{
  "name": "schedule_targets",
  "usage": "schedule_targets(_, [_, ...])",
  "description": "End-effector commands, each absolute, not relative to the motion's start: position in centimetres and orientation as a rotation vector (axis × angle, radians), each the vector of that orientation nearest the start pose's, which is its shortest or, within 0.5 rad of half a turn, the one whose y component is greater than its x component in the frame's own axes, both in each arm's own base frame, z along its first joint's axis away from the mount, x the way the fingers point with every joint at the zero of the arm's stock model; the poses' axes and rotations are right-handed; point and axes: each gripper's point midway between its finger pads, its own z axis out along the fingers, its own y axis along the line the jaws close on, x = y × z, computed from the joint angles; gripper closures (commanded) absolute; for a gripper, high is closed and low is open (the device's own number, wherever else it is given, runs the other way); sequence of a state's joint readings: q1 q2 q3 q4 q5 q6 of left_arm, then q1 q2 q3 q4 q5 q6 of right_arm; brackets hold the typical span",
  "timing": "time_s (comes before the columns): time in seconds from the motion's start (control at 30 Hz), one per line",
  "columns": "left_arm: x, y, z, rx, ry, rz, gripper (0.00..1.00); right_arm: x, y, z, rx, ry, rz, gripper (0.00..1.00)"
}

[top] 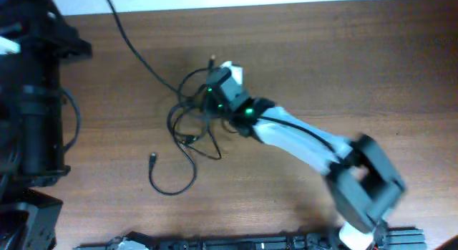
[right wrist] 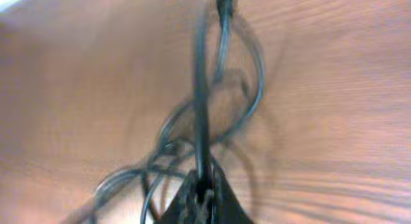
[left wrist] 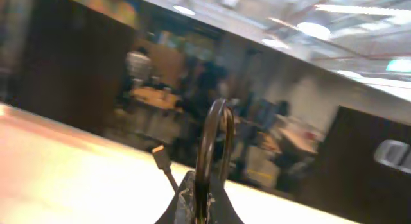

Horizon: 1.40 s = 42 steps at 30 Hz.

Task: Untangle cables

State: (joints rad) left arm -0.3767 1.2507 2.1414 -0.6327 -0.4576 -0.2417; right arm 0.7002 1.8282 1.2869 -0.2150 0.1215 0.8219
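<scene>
The cables (top: 187, 115) lie as a loose black tangle at the table's middle. One strand curls forward to a small plug (top: 154, 158), and a long strand (top: 136, 46) runs off the far edge. My right gripper (top: 213, 89) is over the tangle's far side. In the right wrist view it (right wrist: 202, 185) is shut on one cable strand (right wrist: 200, 89), with other loops beneath it. In the left wrist view my left gripper (left wrist: 204, 201) is shut on a cable loop (left wrist: 215, 121) and faces the room, with a plug (left wrist: 159, 155) beside it. Its fingers are not clear in the overhead view.
The wooden table (top: 336, 64) spreads around the tangle. The left arm's dark body (top: 32, 99) fills the left edge. The right arm's white link and black base (top: 365, 185) cross the front right. A black rail (top: 250, 244) runs along the front edge.
</scene>
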Motion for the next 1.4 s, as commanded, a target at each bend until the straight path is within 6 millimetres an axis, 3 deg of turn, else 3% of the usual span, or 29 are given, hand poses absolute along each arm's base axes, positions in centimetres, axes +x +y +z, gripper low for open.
schedule_targets(0.0, [25.9, -1.4, 67.9, -0.330, 1.188, -0.201, 1.00, 40.1, 21.9, 19.2, 0.382, 2.201, 0.188, 0.96])
schedule_targets(0.03, [25.2, -2.6, 69.5, -0.262, 1.133, -0.276, 1.00, 39.7, 21.3, 19.3, 0.384, 2.207, 0.164, 0.96])
schedule_targets(0.1, [23.3, -3.2, 72.4, -0.215, 1.005, -0.354, 1.00, 38.9, 20.1, 18.2, 0.408, 2.242, 0.083, 0.96])
schedule_targets(0.17, [21.3, -0.9, 74.8, -0.269, 0.878, -0.255, 1.00, 37.3, 17.4, 16.7, 0.585, 2.263, -0.019, 0.96])
schedule_targets(0.23, [21.4, 1.1, 74.9, -0.295, 0.877, 0.006, 1.00, 36.5, 15.3, 16.0, 0.686, 2.276, -0.083, 0.96])
schedule_targets(0.27, [21.9, 3.1, 74.1, -0.361, 0.916, 0.218, 1.00, 36.0, 13.4, 15.4, 0.770, 2.285, -0.137, 0.96])
schedule_targets(0.33, [21.5, 5.0, 73.8, -0.486, 0.903, 0.296, 1.00, 35.6, 11.1, 14.9, 0.811, 2.308, -0.214, 0.96])
schedule_targets(0.37, [21.5, 5.0, 73.9, -0.491, 0.894, 0.287, 1.00, 35.6, 10.7, 14.7, 0.829, 2.318, -0.214, 0.96])
schedule_targets(0.43, [22.5, 4.1, 73.6, -0.436, 0.921, 0.277, 1.00, 35.4, 11.3, 14.0, 0.840, 2.385, -0.153, 0.96])
schedule_targets(0.5, [25.2, 2.2, 71.9, -0.360, 1.016, 0.238, 1.00, 35.2, 12.9, 13.6, 0.825, 2.430, -0.074, 0.96])
schedule_targets(0.6, [31.6, -1.6, 69.0, -0.216, 1.137, 0.243, 1.00, 34.7, 19.2, 13.6, 0.471, 2.560, 0.124, 0.96])
schedule_targets(0.73, [39.2, -1.9, 65.5, -0.185, 1.208, 0.318, 1.00, 32.6, 22.7, 13.5, 0.316, 2.602, 0.179, 0.96])
schedule_targets(0.83, [44.3, 1.4, 61.2, -0.273, 1.300, 0.361, 1.00, 31.7, 23.9, 13.4, 0.251, 2.619, 0.196, 0.94])
schedule_targets(0.87, [46.1, 3.5, 58.9, -0.327, 1.348, 0.366, 1.00, 31.3, 24.2, 13.3, 0.239, 2.629, 0.205, 0.83])
schedule_targets(0.9, [48.5, 5.9, 55.4, -0.369, 1.435, 0.336, 1.00, 30.9, 24.7, 13.2, 0.227, 2.648, 0.231, 0.55])
schedule_targets(0.93, [50.2, 7.9, 52.3, -0.417, 1.509, 0.289, 1.00, 30.7, 25.0, 13.1, 0.219, 2.664, 0.253, 0.36])
schedule_targets(0.97, [51.7, 10.7, 48.5, -0.511, 1.589, 0.250, 1.00, 30.3, 25.3, 13.0, 0.213, 2.683, 0.274, 0.27])
schedule_targets(1.0, [52.3, 13.3, 45.4, -0.598, 1.646, 0.245, 1.00, 30.2, 25.3, 12.9, 0.211, 2.691, 0.275, 0.27])
schedule_targets(1.03, [52.5, 14.9, 43.8, -0.633, 1.679, 0.267, 1.00, 30.1, 25.2, 12.8, 0.210, 2.694, 0.270, 0.27])
schedule_targets(1.07, [52.2, 17.8, 41.7, -0.690, 1.716, 0.330, 1.00, 30.1, 25.2, 12.8, 0.210, 2.695, 0.268, 0.25])
schedule_targets(1.1, [51.7, 20.0, 41.1, -0.743, 1.710, 0.391, 1.00, 30.1, 25.2, 12.8, 0.212, 2.693, 0.266, 0.18])
schedule_targets(1.17, [50.5, 23.1, 42.4, -0.794, 1.627, 0.482, 1.00, 30.2, 25.2, 12.8, 0.212, 2.693, 0.267, 0.14])
schedule_targets(1.23, [50.7, 23.8, 45.1, -0.678, 1.572, 0.573, 1.00, 30.1, 25.2, 12.8, 0.211, 2.693, 0.267, 0.14])
schedule_targets(1.3, [51.4, 24.0, 45.6, -0.611, 1.561, 0.634, 1.00, 30.1, 25.1, 12.7, 0.211, 2.696, 0.262, 0.14])
schedule_targets(1.37, [52.2, 25.1, 44.7, -0.558, 1.581, 0.762, 1.00, 29.9, 24.9, 12.6, 0.210, 2.705, 0.252, 0.14])
